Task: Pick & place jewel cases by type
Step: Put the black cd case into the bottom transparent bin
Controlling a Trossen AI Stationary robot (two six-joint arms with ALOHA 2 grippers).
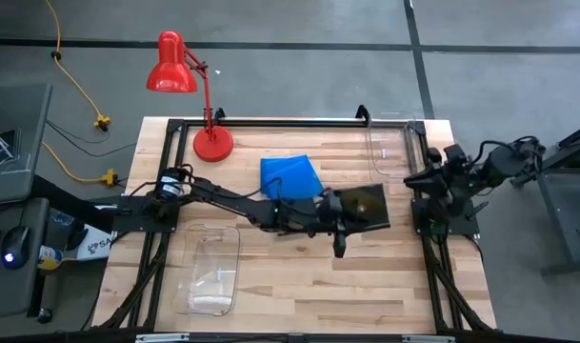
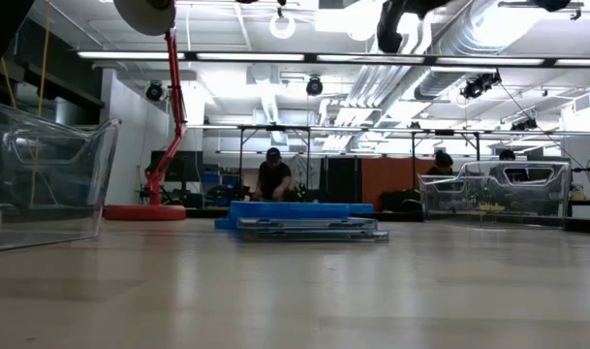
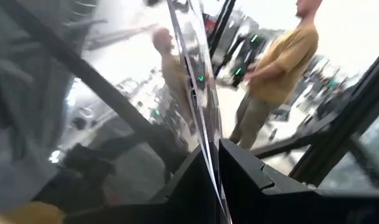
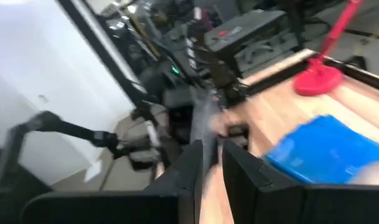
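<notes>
Nearby, red lamp point(image 1: 190, 90), 2 clear bins point(image 1: 209, 270), blue cases point(image 1: 290, 174).

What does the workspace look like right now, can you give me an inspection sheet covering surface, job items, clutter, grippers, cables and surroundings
Surface: wooden table, bare at the front.
Job's things: blue jewel cases stacked mid-table; one dark jewel case held, lifted off the table.
Clutter: red desk lamp at the back left; one clear bin front left, another clear bin back right.
Grippers: left gripper over mid-table, shut on the dark jewel case; right gripper moving at the right edge, slightly open, empty.
Cables: yellow cord on the floor, left.
Surroundings: a person standing beyond the table; others farther back.
</notes>
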